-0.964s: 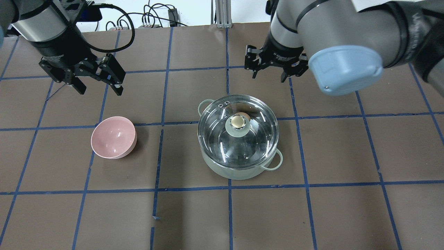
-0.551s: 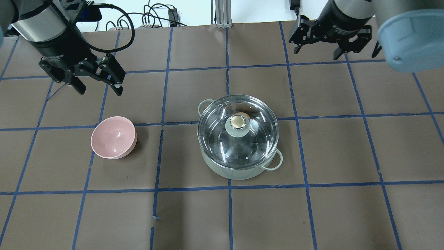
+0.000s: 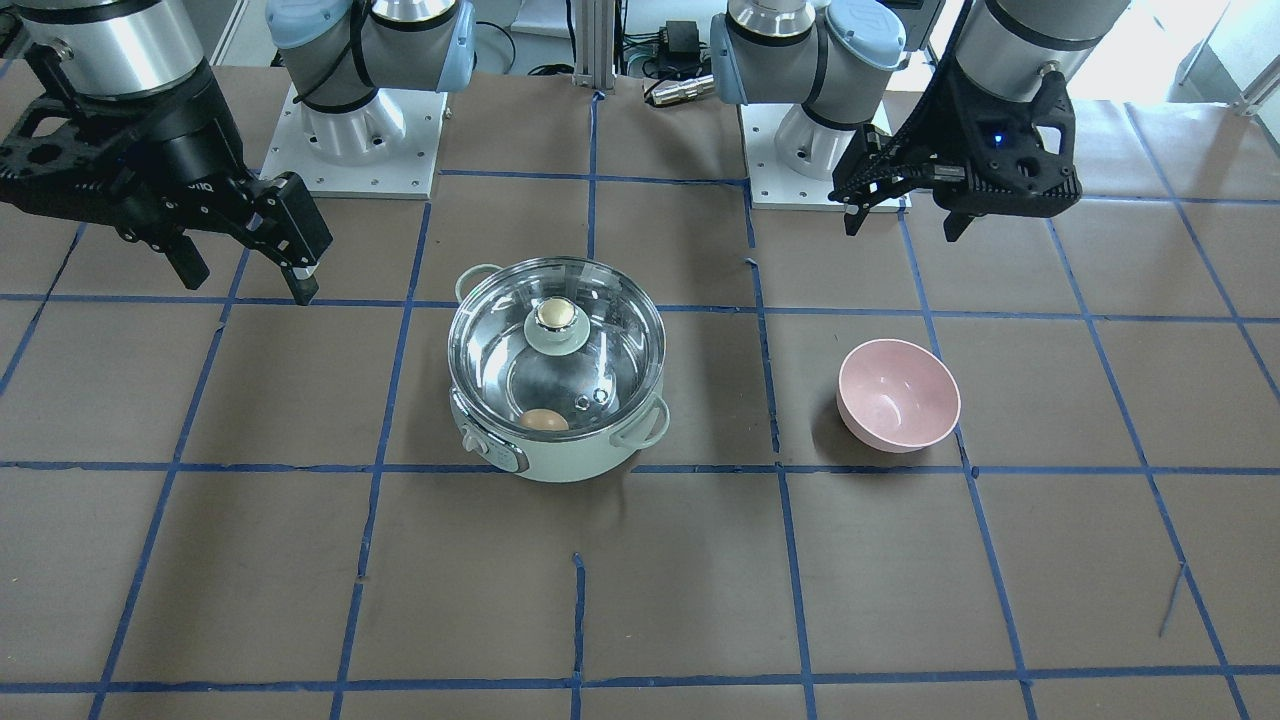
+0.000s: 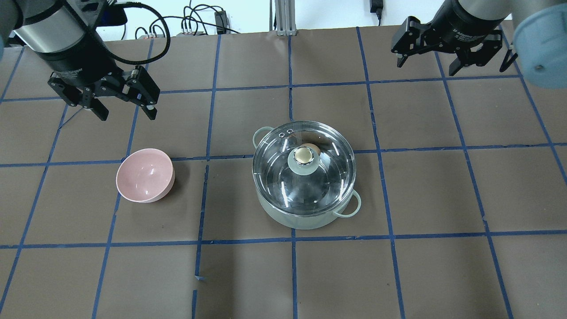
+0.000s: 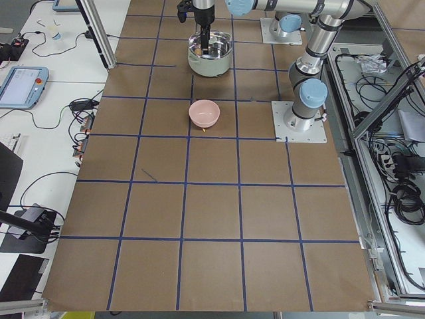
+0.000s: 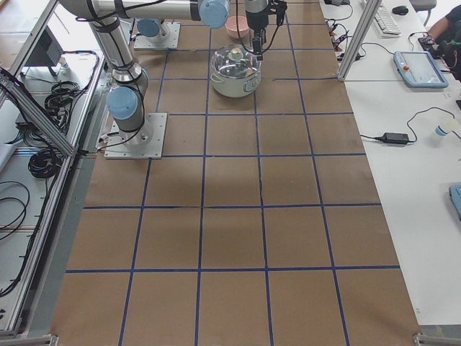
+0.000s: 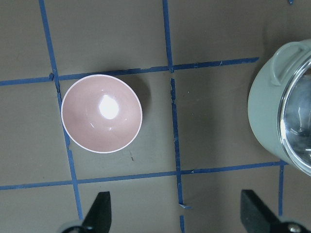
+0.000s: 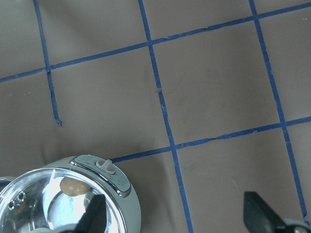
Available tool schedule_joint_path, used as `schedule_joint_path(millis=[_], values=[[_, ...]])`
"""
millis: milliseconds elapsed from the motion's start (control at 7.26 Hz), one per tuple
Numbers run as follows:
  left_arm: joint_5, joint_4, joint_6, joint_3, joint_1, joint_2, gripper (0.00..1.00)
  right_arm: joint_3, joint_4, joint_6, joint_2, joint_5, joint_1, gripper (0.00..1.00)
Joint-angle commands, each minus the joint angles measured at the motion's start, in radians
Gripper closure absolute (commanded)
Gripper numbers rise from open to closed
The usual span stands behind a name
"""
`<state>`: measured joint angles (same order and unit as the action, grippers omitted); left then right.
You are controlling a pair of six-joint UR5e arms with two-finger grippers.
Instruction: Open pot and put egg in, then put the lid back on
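Right end effector [image 4: 425, 66] has pulled back from just beyond the pot [image 4: 305, 220] and now hangs over the far right part of the desk [image 4: 443, 274], well apart from the pot. Its jaws are spread wide and hold nothing. Left end effector [image 4: 127, 113] has hardly shifted. It hovers far left, high above the desk, jaws also spread and empty.

Pot sits mid-desk, upright, with its control knob on the far side, away from the robot. Lid [image 4: 330, 177] is seated flat on the pot rim, knob up, vent holes toward the far left. Egg [image 3: 544, 420] lies inside the pot on the steel bottom against the far wall, seen through the glass. Pink bowl stands upright left of the pot, apart from it, with nothing in it.
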<state>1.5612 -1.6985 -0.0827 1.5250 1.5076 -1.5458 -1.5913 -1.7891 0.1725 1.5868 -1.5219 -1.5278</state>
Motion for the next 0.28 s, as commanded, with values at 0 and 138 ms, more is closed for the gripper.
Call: schedule_joint_path(millis=[0, 138], values=[[-0.001, 0.010, 0.037, 0.001, 0.003, 0.000, 0.06, 0.004, 0.025, -0.001, 0.001, -0.003, 0.000, 0.00], [-0.001, 0.010, 0.035, 0.001, 0.003, 0.000, 0.06, 0.004, 0.027, -0.001, 0.001, -0.003, 0.000, 0.00]])
